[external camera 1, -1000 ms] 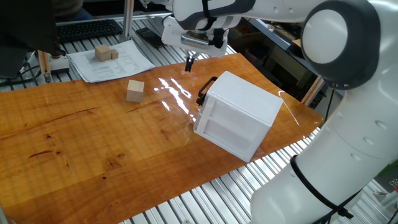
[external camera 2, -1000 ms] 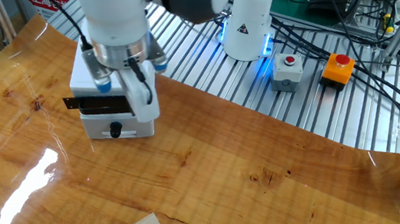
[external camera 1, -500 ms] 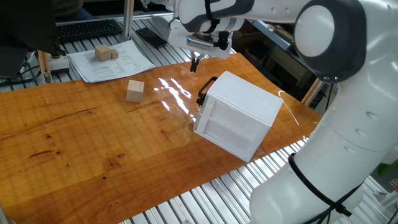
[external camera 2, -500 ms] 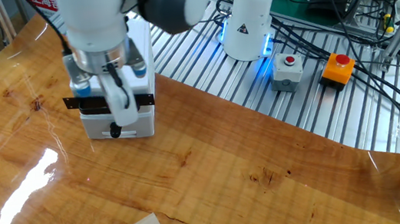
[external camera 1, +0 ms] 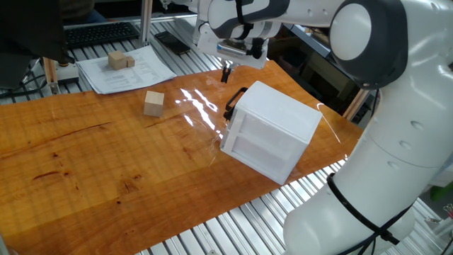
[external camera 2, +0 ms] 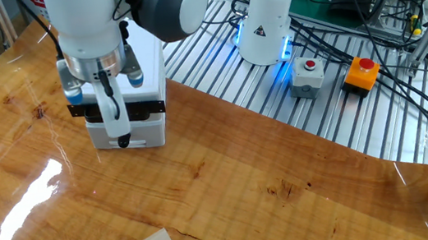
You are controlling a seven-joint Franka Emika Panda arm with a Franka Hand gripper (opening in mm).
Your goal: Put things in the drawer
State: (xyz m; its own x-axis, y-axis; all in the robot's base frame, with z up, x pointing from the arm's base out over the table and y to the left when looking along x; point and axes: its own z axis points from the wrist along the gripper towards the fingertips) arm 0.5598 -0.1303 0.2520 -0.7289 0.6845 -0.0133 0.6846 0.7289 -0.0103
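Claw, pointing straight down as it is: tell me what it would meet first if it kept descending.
Most likely the black handle on the front of the drawer. The claw hangs just above it, fingers pointing down. Depth is uncertain, so it could instead slip past onto the table in front of the handle.

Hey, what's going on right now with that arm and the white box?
Tool empty, above the drawer handle. Drawer shut. Cube on the table, untouched. Nothing in the way.

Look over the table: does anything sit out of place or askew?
Mildly. The white cabinet sits at an angle to the table's edges. One cube lies alone on the wood, two more off it on papers.
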